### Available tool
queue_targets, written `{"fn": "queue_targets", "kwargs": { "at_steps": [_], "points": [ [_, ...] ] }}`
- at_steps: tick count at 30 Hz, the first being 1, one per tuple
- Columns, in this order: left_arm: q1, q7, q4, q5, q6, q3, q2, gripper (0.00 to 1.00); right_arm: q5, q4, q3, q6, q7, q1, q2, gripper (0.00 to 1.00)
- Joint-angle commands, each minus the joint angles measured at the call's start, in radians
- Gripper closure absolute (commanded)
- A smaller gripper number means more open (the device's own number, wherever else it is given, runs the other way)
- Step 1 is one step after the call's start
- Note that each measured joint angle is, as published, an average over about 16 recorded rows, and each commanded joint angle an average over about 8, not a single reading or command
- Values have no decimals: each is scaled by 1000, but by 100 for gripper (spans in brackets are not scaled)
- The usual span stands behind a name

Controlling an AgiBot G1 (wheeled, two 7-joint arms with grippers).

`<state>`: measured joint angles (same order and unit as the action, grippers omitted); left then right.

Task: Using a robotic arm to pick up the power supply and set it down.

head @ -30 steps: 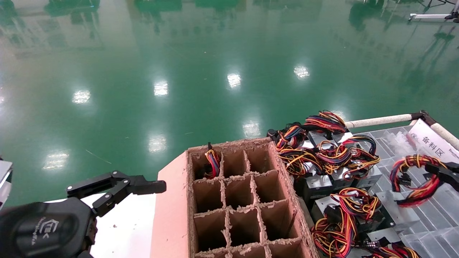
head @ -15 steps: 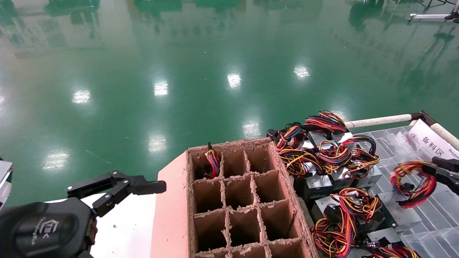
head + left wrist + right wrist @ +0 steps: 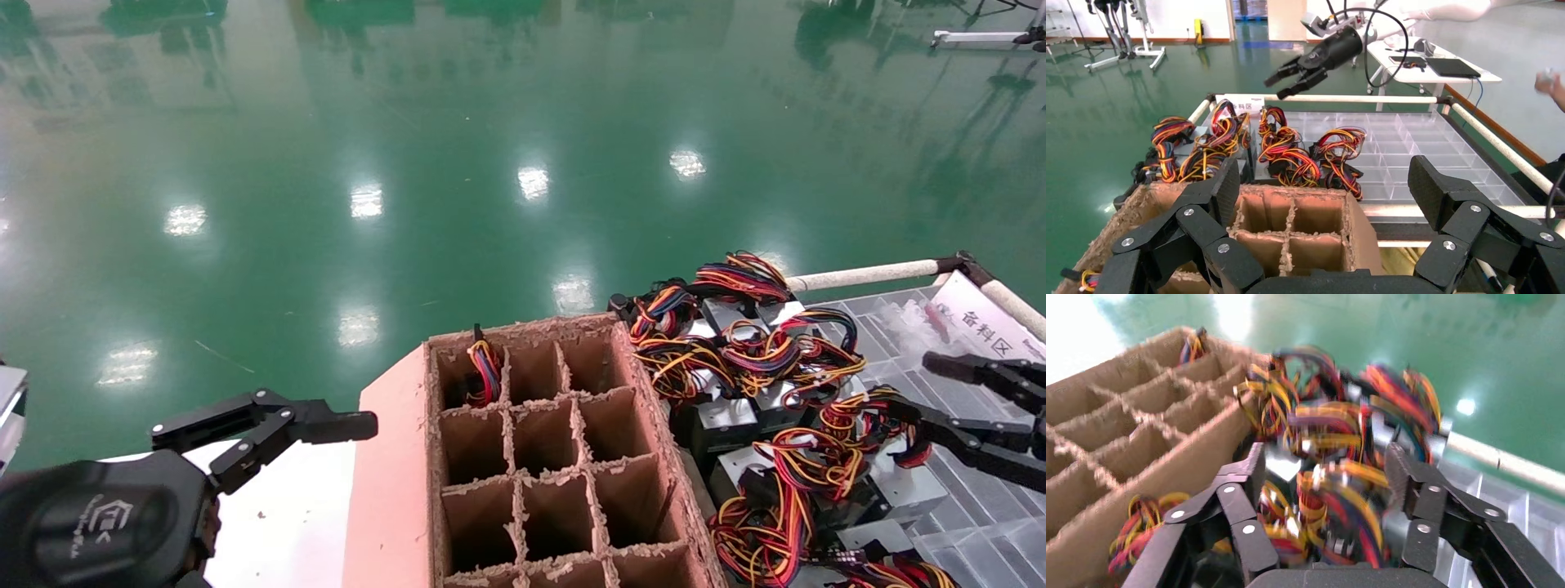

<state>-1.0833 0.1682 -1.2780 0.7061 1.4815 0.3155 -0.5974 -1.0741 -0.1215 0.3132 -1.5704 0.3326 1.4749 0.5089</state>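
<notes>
cardboard divider box (image 3: 523, 474): one cell holds wires | green floor (image 3: 409, 163) | clear tray (image 3: 981, 506)

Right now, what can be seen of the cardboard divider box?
The cardboard divider box is brown, rough-edged corrugated card split by crossing partitions into a grid of open-topped cells. It sits upright beside the heap of wired power supplies, between them and a white surface. Only the far left corner cell is filled, with a wire bundle sticking up; the other visible cells look empty.

Divider box (image 3: 539, 457): rough brown corrugated cardboard, frayed edges. Power supply (image 3: 903, 482): dull silver sheet metal, glossy plastic-sheathed wires. Tray (image 3: 993, 498): clear glossy plastic. Floor (image 3: 409, 163): glossy green, mirror-like. Grippers: matt black.
</notes>
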Motion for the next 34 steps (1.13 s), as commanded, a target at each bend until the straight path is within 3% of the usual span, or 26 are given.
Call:
{"fn": "queue_targets", "kwargs": {
  "at_steps": [1, 34],
  "points": [
    [0, 0, 0, 0, 0, 0, 0, 0, 8, -26, -1, 2, -14, -8, 2, 0],
    [0, -1, 0, -1, 0, 1, 0, 0, 198, -669, -19, 43, -301, -230, 59, 0]
  ]
}}
